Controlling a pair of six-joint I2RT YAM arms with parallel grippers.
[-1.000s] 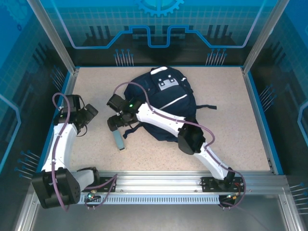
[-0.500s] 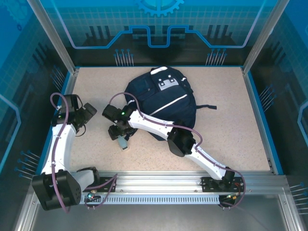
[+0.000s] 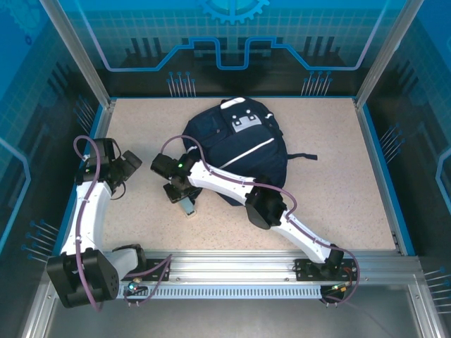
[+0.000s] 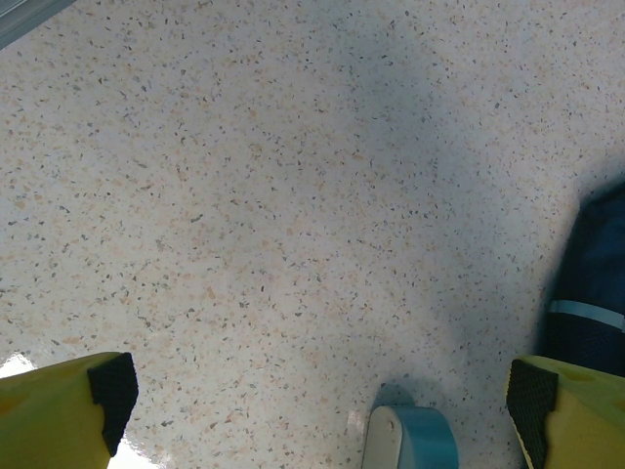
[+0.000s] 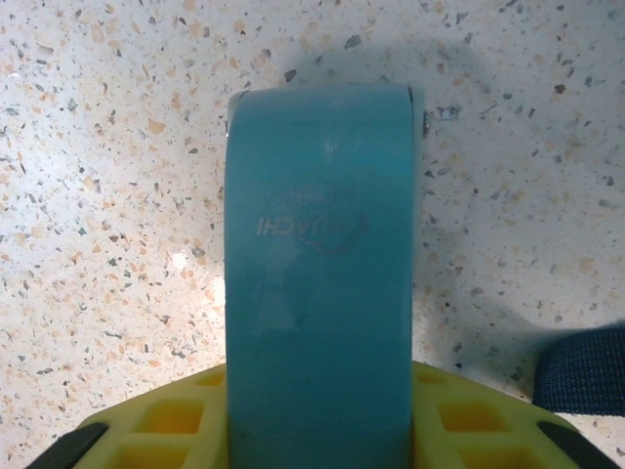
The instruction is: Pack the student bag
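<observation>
The student bag [image 3: 211, 134], a navy backpack with a white stripe and a grey patch, lies at the table's middle back. Its edge shows in the left wrist view [image 4: 596, 283]. A teal case with a cream side [image 3: 187, 207] lies on the table just in front of the bag's left side. My right gripper [image 3: 181, 196] is low over the case. In the right wrist view the yellow fingers [image 5: 469, 425] press both flanks of the case [image 5: 317, 254], so the right gripper [image 5: 317, 430] is shut on it. My left gripper [image 3: 131, 166] hovers wide open to the left, with the case's end [image 4: 415, 442] in its view.
A dark bag strap [image 3: 301, 156] trails to the right of the bag, and another strap end [image 5: 582, 371] lies beside the case. Blue rails [image 3: 384, 169] border the speckled table [image 3: 331, 190].
My right gripper came down toward the near-left onto the teal case and closed its fingers against it. The case shifted slightly to the right. The left arm stayed put.
</observation>
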